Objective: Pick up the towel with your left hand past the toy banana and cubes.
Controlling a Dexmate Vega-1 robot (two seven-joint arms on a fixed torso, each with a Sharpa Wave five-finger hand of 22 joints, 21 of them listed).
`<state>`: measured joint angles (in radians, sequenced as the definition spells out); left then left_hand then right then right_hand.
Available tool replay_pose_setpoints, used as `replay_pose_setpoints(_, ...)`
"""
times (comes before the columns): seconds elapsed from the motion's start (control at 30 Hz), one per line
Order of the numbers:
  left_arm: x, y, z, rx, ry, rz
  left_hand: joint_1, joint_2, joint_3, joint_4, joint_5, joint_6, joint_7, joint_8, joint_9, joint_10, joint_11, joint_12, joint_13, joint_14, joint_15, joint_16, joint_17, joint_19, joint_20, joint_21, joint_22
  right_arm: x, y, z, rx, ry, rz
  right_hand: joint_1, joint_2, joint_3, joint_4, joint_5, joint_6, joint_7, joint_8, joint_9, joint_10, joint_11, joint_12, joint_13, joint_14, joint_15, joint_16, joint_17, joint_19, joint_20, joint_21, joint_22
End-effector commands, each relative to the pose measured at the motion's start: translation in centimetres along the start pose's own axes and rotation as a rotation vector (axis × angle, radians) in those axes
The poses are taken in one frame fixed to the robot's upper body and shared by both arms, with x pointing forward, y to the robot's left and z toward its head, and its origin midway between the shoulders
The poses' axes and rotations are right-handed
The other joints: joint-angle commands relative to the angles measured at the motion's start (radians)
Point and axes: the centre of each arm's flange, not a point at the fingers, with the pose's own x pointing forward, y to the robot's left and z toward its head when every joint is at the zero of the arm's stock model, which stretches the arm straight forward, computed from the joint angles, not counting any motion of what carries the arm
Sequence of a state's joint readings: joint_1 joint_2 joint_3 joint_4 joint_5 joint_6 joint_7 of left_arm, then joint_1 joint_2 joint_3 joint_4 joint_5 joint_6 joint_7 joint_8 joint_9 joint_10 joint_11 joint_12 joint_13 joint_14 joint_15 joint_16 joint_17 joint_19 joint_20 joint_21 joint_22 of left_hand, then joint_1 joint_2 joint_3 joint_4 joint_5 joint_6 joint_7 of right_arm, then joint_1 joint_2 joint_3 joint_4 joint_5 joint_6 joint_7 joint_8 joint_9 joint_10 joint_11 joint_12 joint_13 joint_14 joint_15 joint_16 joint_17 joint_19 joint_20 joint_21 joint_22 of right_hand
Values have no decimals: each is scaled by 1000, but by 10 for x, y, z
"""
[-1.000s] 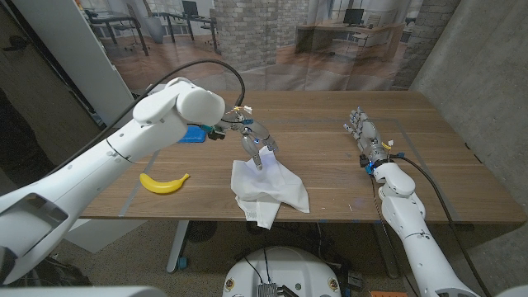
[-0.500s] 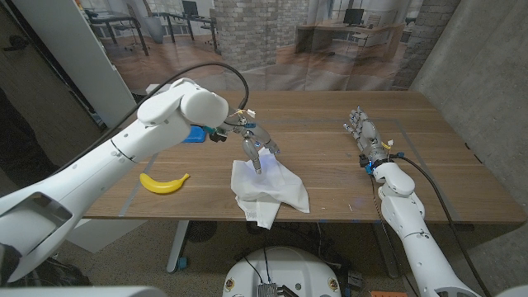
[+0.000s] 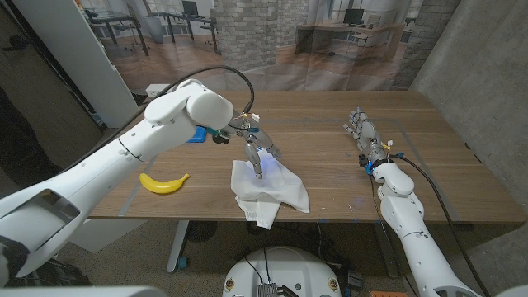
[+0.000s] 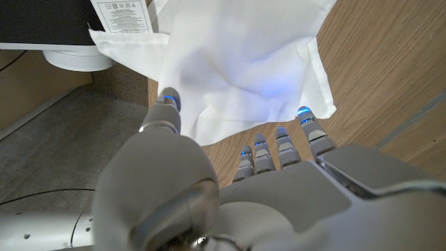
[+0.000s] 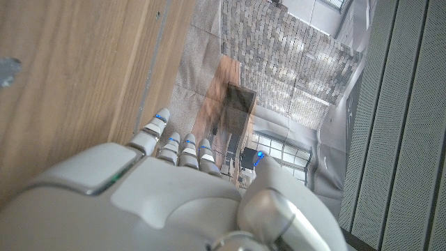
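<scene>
left hand (image 3: 257,149) spread open, fingertips at towel (image 3: 269,191) edge

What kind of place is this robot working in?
Probably an office or lab: beyond the wooden table hangs a backdrop printed with desks with monitors, office chairs and a brick wall.

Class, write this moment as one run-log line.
left hand: open, above towel, fingers apart, not gripping | towel: crumpled at table's near edge | toy banana: left of towel | right hand: idle above table
</scene>
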<state>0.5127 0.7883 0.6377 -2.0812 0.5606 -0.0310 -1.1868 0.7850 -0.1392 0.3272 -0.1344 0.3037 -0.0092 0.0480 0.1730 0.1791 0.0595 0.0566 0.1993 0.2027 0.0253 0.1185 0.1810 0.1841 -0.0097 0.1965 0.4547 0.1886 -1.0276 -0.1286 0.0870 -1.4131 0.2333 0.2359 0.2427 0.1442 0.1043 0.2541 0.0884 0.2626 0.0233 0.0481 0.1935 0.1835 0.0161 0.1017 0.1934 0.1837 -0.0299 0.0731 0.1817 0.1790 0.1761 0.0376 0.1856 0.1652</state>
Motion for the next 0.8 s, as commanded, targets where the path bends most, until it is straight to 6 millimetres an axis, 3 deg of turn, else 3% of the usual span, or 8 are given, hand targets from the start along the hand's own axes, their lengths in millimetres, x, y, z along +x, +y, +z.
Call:
replay_pose_setpoints(0.03, 7, 1, 3, -4, -52, -23, 2, -5, -8, 3, 11, -3, 4, 5, 4, -10, 3, 1, 1, -7, 8, 3, 3, -4, 5, -2, 5, 4, 0, -2, 1, 1, -1, -3, -3, 0, 1, 0, 1, -3, 1, 4, 10, 4, 3, 3, 3, 1, 9, 4, 9, -2, 7, 6)
replay_pose_setpoints(0.37, 14, 3, 2, -23, -115, -37, -33, -9, -37, 23, 16, 3, 4, 11, 4, -8, -3, 7, 2, -5, 3, 10, 6, 0, 1, -6, 5, 7, -1, -4, 3, 1, -9, -4, -3, 0, 1, -1, 2, -3, 1, 4, 10, 5, 2, 3, 3, 2, 9, 4, 9, -2, 7, 6)
replay_pose_setpoints(0.8, 20, 7, 12, 30, -143, -52, -35, -7, -51, 26, 21, 1, 5, 13, 4, 3, -3, 14, 3, 0, 2, 14, 6, 5, 3, -9, 6, 4, -3, -8, 13, -2, -28, -5, -3, 0, 2, -1, 1, -3, 0, 4, 10, 4, 2, 3, 4, 2, 9, 4, 10, -2, 7, 6)
